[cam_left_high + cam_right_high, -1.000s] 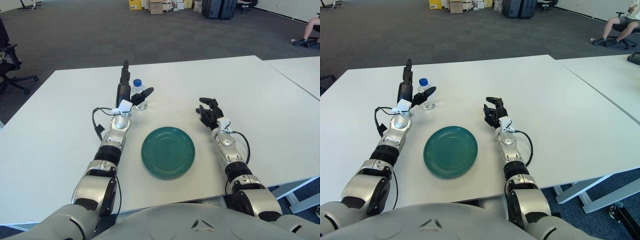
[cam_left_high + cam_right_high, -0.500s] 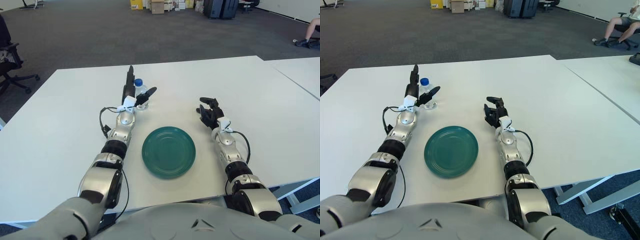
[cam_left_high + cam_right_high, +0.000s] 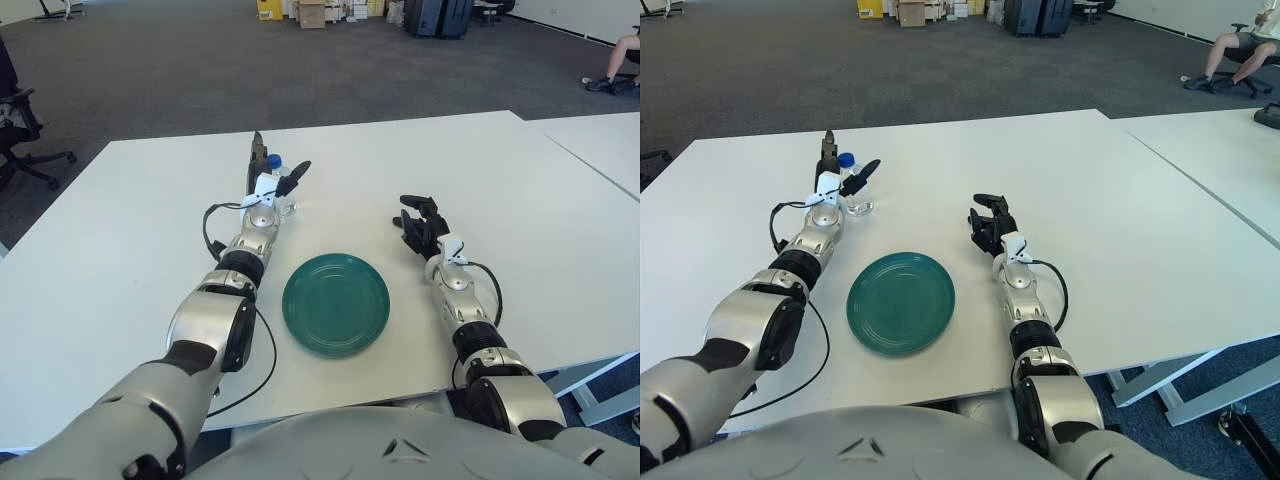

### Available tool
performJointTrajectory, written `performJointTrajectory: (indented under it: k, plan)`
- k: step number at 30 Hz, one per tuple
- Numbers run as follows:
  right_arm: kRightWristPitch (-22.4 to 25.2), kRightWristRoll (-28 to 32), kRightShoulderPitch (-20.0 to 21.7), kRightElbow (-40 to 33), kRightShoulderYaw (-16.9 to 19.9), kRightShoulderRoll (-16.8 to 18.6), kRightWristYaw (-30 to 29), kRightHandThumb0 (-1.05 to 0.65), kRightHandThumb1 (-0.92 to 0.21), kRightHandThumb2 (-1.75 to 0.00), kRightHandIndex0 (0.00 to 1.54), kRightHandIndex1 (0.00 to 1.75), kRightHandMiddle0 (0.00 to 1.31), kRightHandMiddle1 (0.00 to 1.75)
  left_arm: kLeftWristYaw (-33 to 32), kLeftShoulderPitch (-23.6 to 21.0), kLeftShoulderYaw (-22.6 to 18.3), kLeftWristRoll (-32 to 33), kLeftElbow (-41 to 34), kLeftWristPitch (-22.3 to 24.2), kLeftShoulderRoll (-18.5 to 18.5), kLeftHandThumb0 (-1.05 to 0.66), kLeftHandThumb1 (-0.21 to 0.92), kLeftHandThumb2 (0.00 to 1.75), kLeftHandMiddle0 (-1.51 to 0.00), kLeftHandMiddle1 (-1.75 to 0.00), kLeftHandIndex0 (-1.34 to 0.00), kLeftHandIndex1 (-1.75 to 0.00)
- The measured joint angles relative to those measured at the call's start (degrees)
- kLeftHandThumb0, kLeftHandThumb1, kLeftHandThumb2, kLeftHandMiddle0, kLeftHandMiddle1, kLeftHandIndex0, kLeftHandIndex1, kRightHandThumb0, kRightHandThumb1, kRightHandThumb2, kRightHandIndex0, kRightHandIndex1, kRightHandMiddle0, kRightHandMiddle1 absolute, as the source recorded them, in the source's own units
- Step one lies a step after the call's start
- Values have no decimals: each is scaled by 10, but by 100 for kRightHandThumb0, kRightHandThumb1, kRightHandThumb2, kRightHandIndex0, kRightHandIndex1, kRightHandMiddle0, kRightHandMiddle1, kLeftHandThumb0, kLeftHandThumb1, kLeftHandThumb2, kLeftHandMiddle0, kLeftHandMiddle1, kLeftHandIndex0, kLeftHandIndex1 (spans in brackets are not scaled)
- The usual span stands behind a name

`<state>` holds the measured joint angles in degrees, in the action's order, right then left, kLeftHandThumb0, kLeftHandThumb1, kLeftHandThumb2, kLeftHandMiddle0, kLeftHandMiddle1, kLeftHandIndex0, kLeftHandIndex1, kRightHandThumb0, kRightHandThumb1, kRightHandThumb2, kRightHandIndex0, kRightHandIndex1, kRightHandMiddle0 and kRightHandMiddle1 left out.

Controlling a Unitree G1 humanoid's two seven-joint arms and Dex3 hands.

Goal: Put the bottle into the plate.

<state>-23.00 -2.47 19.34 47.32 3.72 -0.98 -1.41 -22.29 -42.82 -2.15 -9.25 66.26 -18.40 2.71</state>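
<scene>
A small clear bottle (image 3: pixel 277 192) with a blue cap stands upright on the white table (image 3: pixel 130 260), beyond the plate and to its left. My left hand (image 3: pixel 277 163) reaches it with fingers spread: one long finger rises on the bottle's left, the thumb points out on its right, and the grip is not closed. The round green plate (image 3: pixel 336 304) lies flat between my two forearms with nothing on it. My right hand (image 3: pixel 420 224) shows to the right of the plate, fingers curled and holding nothing.
A second white table (image 3: pixel 600 150) adjoins at the right with a narrow gap. An office chair (image 3: pixel 20 120) stands on the carpet at far left. Boxes and dark cases line the far wall.
My left arm has stretched forward, bringing the hand up to the bottle so its fingers flank it. The bottle, the plate and the right hand have not moved.
</scene>
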Motion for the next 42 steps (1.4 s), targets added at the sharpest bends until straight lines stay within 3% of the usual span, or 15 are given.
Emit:
performJointTrajectory:
  k: [8, 19, 42]
  plan:
    - [-1, 0, 0, 0, 1, -1, 1, -65, -92, -65, 30, 82, 0, 101, -47, 5, 4, -6, 38, 30, -2, -105, 92, 21, 0, 0, 0, 0]
    - [-1, 0, 0, 1, 1, -1, 3, -65, -92, -65, 32, 79, 0, 106, -93, 6, 10, -16, 43, 32, -1, -105, 92, 24, 0, 0, 0, 0]
    - [-14, 7, 5, 16, 4, -3, 3, -64, -92, -69, 33, 77, 0, 105, -101, 6, 10, -17, 48, 23, 0, -105, 92, 22, 0, 0, 0, 0]
